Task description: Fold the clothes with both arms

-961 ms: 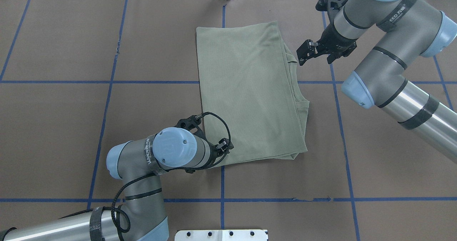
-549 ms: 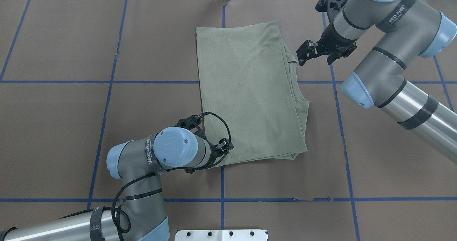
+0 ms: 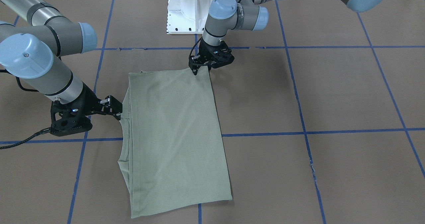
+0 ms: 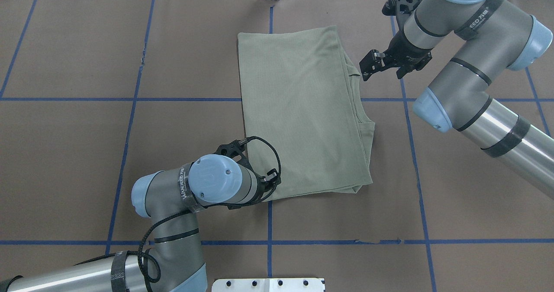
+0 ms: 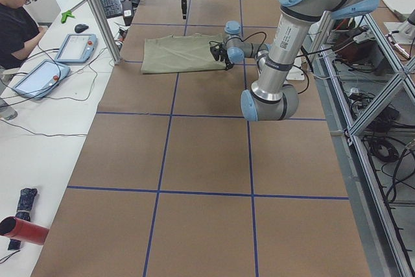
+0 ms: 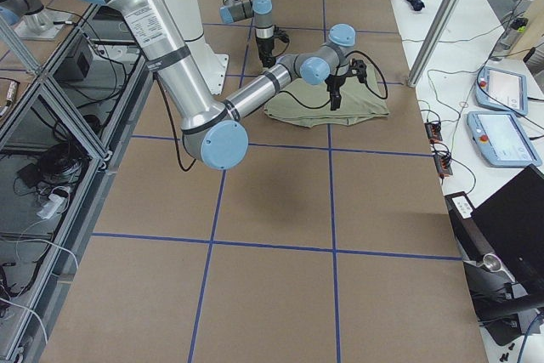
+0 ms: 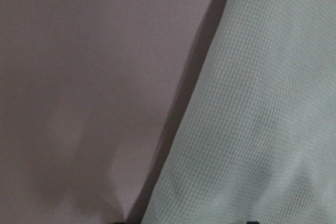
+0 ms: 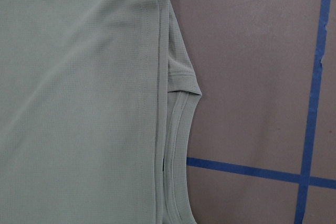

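Note:
The pale green shirt (image 4: 303, 110) lies flat on the brown table, folded into a tall rectangle, with its collar (image 8: 178, 124) at the edge on my right. My left gripper (image 3: 201, 70) points down at the shirt's near left corner with its fingers apart; in the overhead view its wrist hides it. The left wrist view shows only the cloth edge (image 7: 262, 103) on the table. My right gripper (image 4: 365, 70) hovers open just off the collar side, near the far right corner, holding nothing.
The white pedestal base (image 3: 189, 11) stands at the table's near edge. Blue tape lines (image 4: 268, 242) cross the brown cover. A person (image 5: 19, 11) sits at a side desk with tablets (image 5: 76, 47), beside a metal post (image 5: 97, 11).
Both arms have stayed in place; only the left gripper has begun to close. The shirt has not moved.

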Motion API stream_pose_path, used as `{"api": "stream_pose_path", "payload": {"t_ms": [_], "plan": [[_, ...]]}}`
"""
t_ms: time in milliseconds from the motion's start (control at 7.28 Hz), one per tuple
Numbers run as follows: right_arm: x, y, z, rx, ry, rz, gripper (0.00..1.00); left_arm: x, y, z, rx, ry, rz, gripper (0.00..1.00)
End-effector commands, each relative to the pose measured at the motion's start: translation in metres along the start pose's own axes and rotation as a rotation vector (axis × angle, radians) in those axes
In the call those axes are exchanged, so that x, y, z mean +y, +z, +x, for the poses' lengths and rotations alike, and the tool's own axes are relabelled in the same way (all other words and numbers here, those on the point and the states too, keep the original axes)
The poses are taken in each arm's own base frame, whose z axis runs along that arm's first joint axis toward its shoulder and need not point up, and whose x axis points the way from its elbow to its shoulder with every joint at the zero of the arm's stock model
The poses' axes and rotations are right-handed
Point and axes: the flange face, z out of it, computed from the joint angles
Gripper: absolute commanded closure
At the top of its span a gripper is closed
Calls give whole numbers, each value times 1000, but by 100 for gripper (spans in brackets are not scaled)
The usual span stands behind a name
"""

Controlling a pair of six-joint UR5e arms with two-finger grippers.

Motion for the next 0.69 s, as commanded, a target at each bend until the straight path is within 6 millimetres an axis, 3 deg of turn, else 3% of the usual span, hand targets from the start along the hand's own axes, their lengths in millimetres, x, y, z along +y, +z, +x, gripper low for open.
{"api": "stream_pose_path", "payload": {"t_ms": [0, 137, 275, 549], "plan": [[0, 2, 0, 0, -2, -2, 0, 1, -3, 2, 6, 3, -3, 70], [0, 2, 0, 0, -2, -2, 0, 2, -4, 2, 9, 3, -3, 91], [1, 3, -1, -1, -3, -3, 0, 2, -8, 3, 15, 6, -5, 100], [7, 11, -10, -5, 21, -16, 0, 1, -23, 3, 38, 8, -13, 100]]}}
